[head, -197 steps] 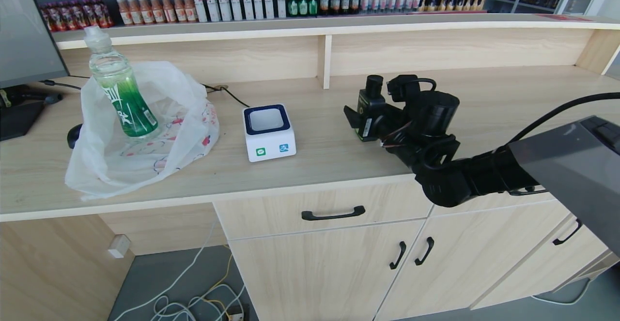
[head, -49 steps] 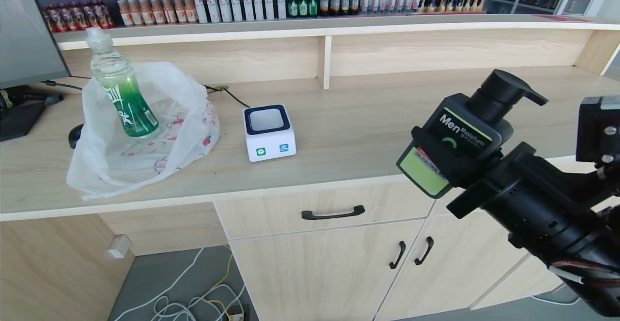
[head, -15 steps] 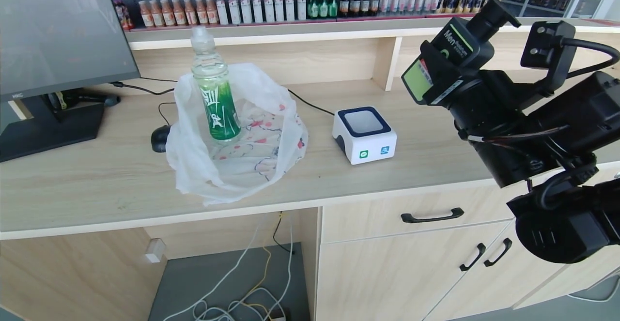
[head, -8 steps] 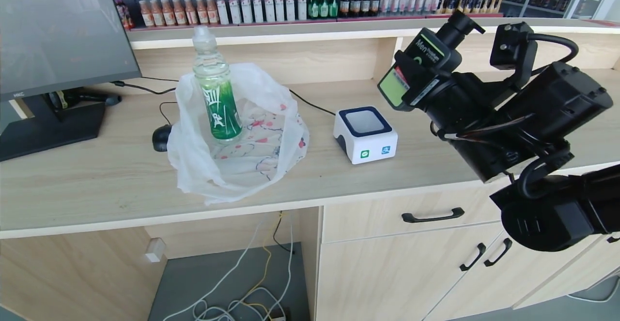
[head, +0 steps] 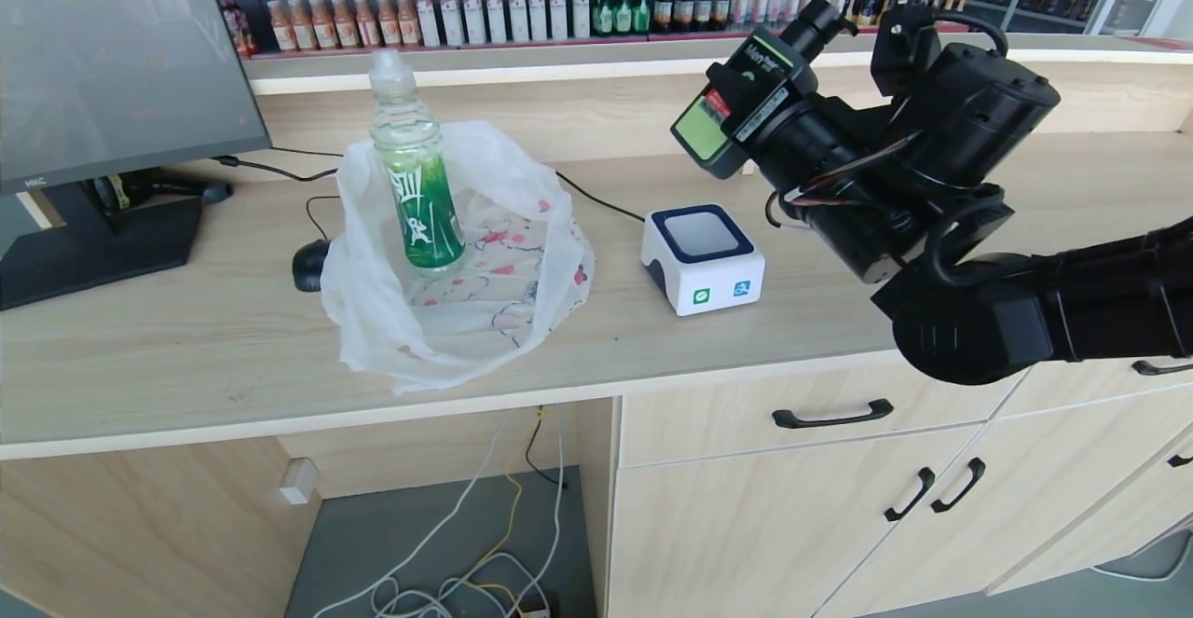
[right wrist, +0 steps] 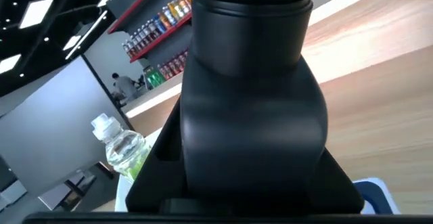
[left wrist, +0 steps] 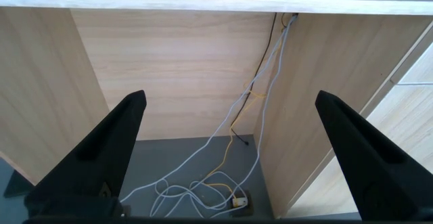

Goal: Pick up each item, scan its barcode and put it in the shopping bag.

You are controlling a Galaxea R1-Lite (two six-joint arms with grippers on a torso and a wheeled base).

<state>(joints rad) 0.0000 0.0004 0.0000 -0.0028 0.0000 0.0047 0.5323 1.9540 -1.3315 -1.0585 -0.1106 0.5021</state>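
Observation:
My right gripper (head: 766,124) is shut on a black pump bottle (head: 736,96) with a green label, held tilted in the air above and just right of the white scanner (head: 702,259) on the counter. In the right wrist view the pump bottle (right wrist: 250,116) looms close, with a corner of the scanner (right wrist: 376,191) below it. A white shopping bag (head: 466,273) lies open on the counter left of the scanner, with a green drink bottle (head: 415,180) standing in it. My left gripper (left wrist: 230,99) hangs open in front of the counter's edge.
A monitor (head: 112,49) and a black mouse (head: 309,266) are left of the bag. A raised shelf (head: 559,54) runs along the counter's back, with rows of bottles (head: 596,7) behind. Drawers and cabinet doors (head: 829,413) sit below; cables (left wrist: 223,176) lie on the floor.
My right arm has carried the pump bottle left and farther over the counter, from right of the scanner to above it. The bag and green bottle have not moved.

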